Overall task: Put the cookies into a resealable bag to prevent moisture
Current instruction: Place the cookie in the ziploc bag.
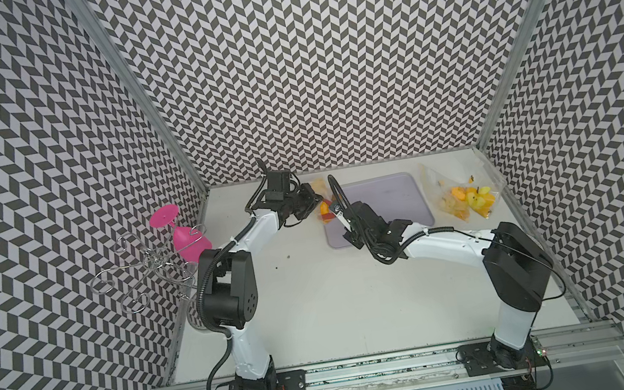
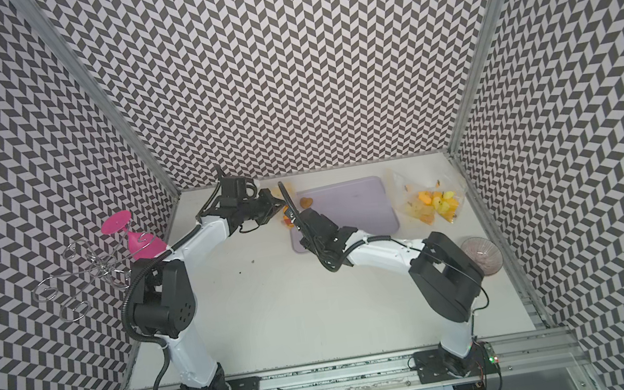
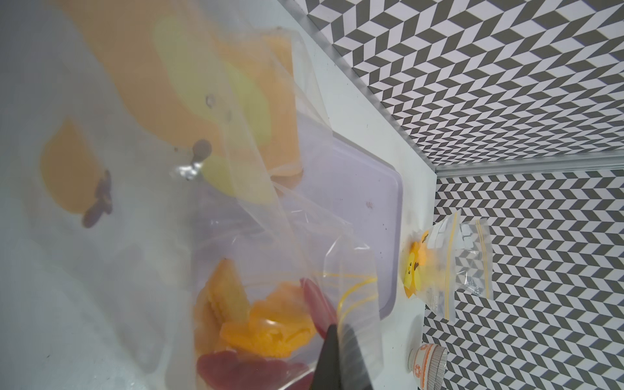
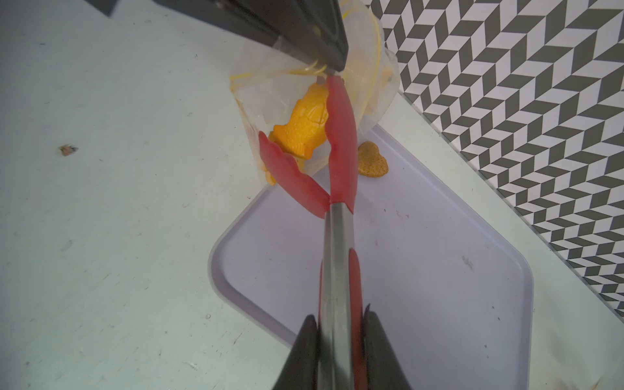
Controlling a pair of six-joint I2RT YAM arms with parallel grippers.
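CLOSE WORK: The left gripper point(image 4: 329, 57) was clamped on the rim of a clear bag point(image 4: 266, 94), holding its yellow-striped mouth up off the white table point(image 4: 101, 202) beside a corner of the lilac tray point(image 4: 439, 287). The right gripper point(image 4: 339, 317) was closed around the steel arms of red-tipped tongs point(image 4: 336, 243), gripping them well back from the tips. Both tips reached in through the bag's mouth and stood spread apart. An orange fish cookie point(image 4: 304, 128) lay between them inside the bag. Whether either tip pressed on it could not be told. In the left wrist view, more cookies point(image 3: 270, 334), orange and yellow, sat low in the same bag, blurred by the plastic. One brown heart cookie point(image 4: 371, 161) lay alone on the tray, just beside the bag and near the tongs. The rest of the tray held only crumbs. A second bag point(image 1: 466, 198), printed with yellow cartoons, lay near the table's far right corner, well apart from both arms. A pink glass point(image 1: 187, 240) hung on a wire rack point(image 1: 133, 269) at the left wall.
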